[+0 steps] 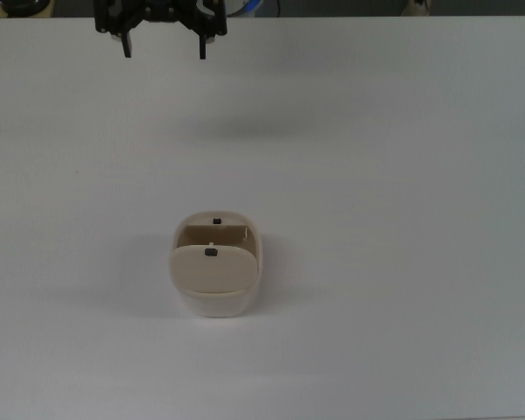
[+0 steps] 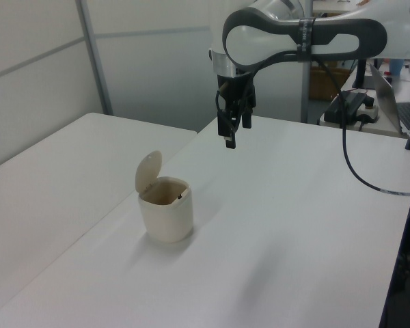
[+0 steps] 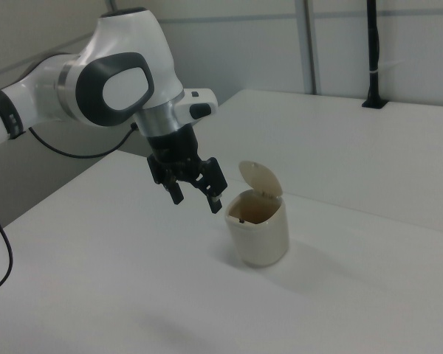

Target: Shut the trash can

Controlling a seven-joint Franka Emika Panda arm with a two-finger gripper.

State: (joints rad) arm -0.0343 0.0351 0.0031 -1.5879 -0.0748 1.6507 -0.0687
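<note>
The trash can (image 1: 215, 297) is a small cream-beige bin standing near the middle of the white table (image 1: 402, 219). Its flat hinged lid (image 1: 210, 269) stands raised, so the inside shows. A tiny black button (image 1: 216, 220) sits on the rim. The left view shows the trash can (image 2: 167, 220) with its lid (image 2: 149, 171) tilted up on the left view's left side. My gripper (image 1: 164, 49) is open and empty, hanging in the air at the top view's upper edge, well apart from the bin. In the right view the gripper (image 3: 196, 201) hovers to the left of the trash can (image 3: 261, 234).
A second white table (image 2: 61, 171) adjoins on the left view's left. A laptop (image 2: 389, 89) and a black cable (image 2: 359, 171) are at the left view's right edge. A black post (image 3: 371, 51) stands on the far table in the right view.
</note>
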